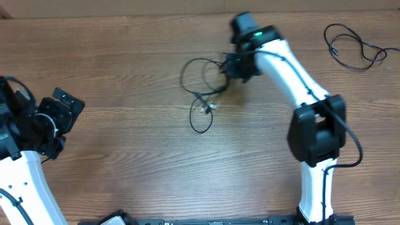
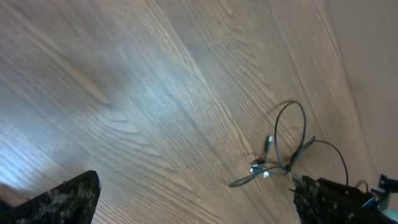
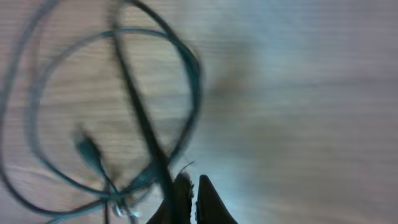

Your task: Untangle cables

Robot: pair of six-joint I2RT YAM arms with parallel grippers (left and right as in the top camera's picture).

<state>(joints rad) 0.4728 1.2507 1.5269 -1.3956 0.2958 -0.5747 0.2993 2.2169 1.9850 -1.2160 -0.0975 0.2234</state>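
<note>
Pinches looped cable (image 1: 201,87) on worktop (image 1: 125,156) with right gripper (image 1: 228,67), probably to drag loops open; holds left gripper (image 1: 65,106) spread, moving, off to the left side, second cable (image 1: 353,47) well apart.

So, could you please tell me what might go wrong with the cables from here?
1. The right claw seems to pinch only one strand of the tangled cable; pulling may tighten its crossing loops.
2. The left claw is open and far off, so nothing anchors the tangle and it could simply drag along the table.
3. The plug lies among the loops and might snag.
</note>
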